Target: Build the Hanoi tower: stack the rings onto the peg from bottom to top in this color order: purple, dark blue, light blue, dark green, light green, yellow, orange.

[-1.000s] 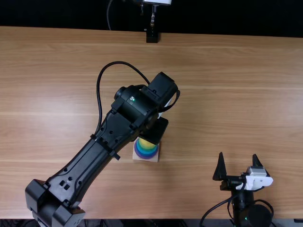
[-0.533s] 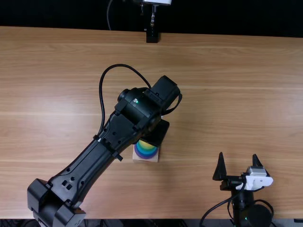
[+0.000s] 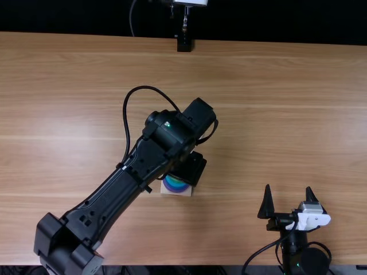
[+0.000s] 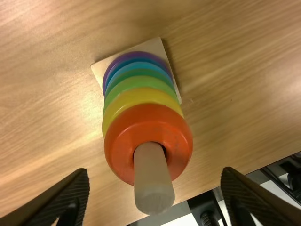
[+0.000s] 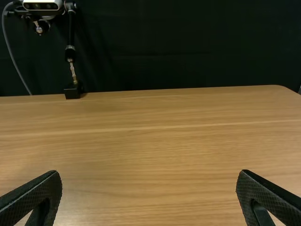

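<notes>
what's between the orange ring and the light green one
The yellow ring lies between the orange ring and the light green ring, as the left wrist view shows.

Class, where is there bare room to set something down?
On the table, between the left arm and the right gripper; also between that arm and the far edge. Crowded: the ring stack, with the left gripper over it.

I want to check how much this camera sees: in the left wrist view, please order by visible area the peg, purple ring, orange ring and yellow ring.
1. Orange ring
2. Peg, enlarged by its closeness to the camera
3. Yellow ring, partly covered
4. Purple ring, a thin arc
</notes>
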